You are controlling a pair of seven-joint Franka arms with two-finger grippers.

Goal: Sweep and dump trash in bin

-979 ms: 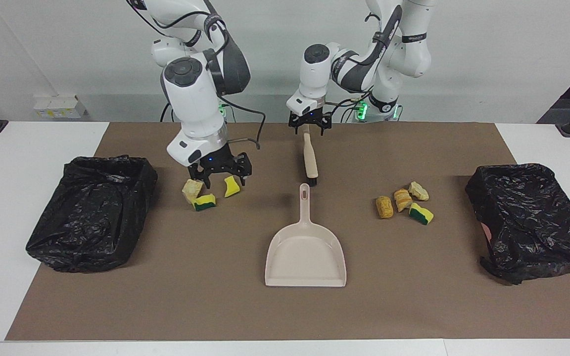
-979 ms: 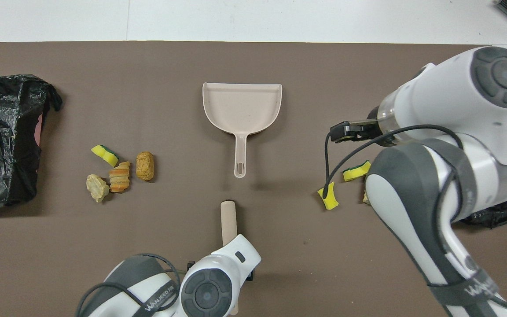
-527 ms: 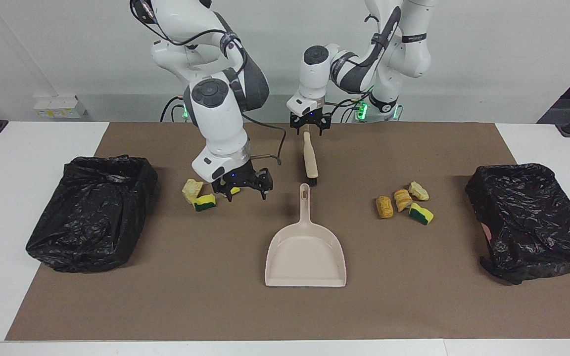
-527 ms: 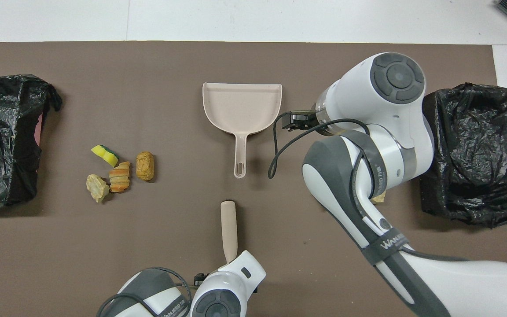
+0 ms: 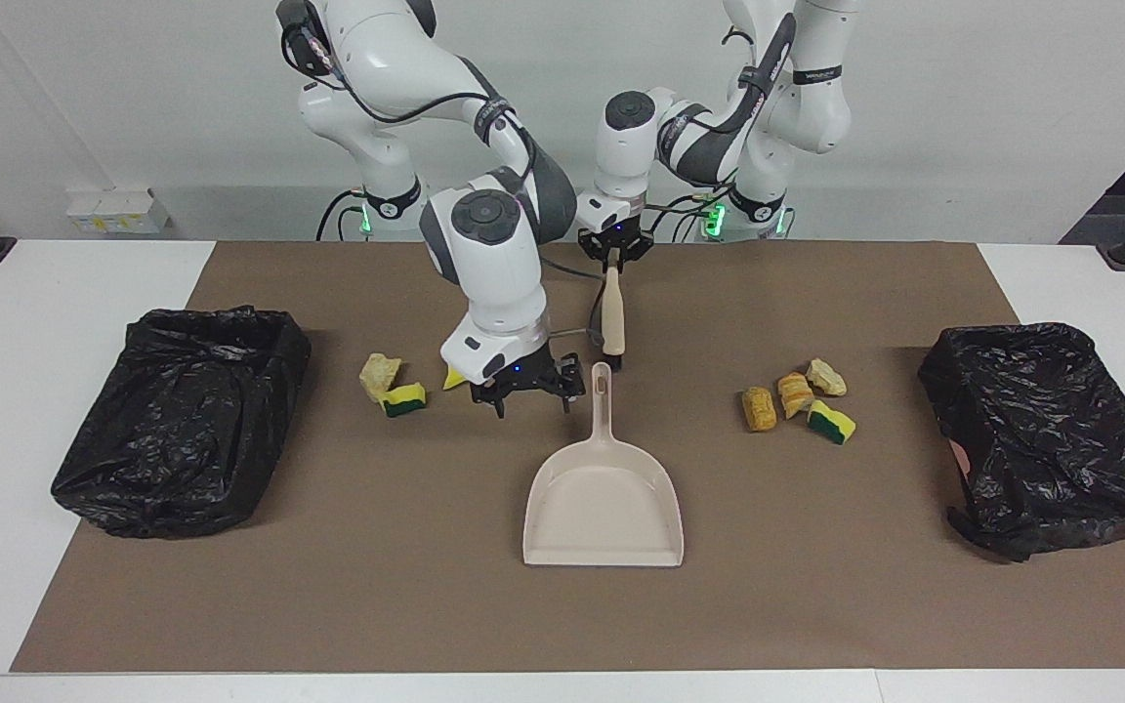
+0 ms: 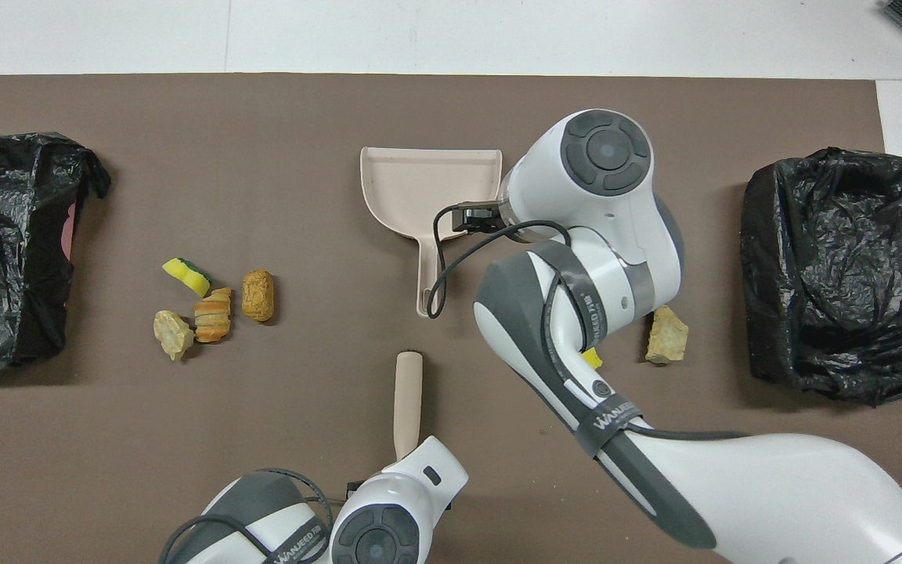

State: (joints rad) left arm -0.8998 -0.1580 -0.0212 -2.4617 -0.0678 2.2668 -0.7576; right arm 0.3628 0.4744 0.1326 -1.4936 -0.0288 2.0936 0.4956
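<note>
My left gripper (image 5: pixel 611 256) is shut on the top of the beige brush (image 5: pixel 612 314), whose bristles rest on the mat by the handle of the beige dustpan (image 5: pixel 604 498). My right gripper (image 5: pixel 529 388) hangs open, low over the mat beside that handle. Trash lies in two groups. A tan chunk (image 5: pixel 380 372), a sponge (image 5: pixel 404 397) and a yellow piece (image 5: pixel 452 377) are toward the right arm's end. Several scraps (image 5: pixel 797 400) lie toward the left arm's end. Overhead, the right arm covers its gripper and part of the dustpan (image 6: pixel 420 188).
Two bins lined with black bags stand on the brown mat, one at the right arm's end (image 5: pixel 182 420) and one at the left arm's end (image 5: pixel 1051 430). White table shows around the mat (image 5: pixel 562 615).
My right gripper has moved from over the sponge scraps across to the dustpan's handle. My left gripper has closed on the brush handle.
</note>
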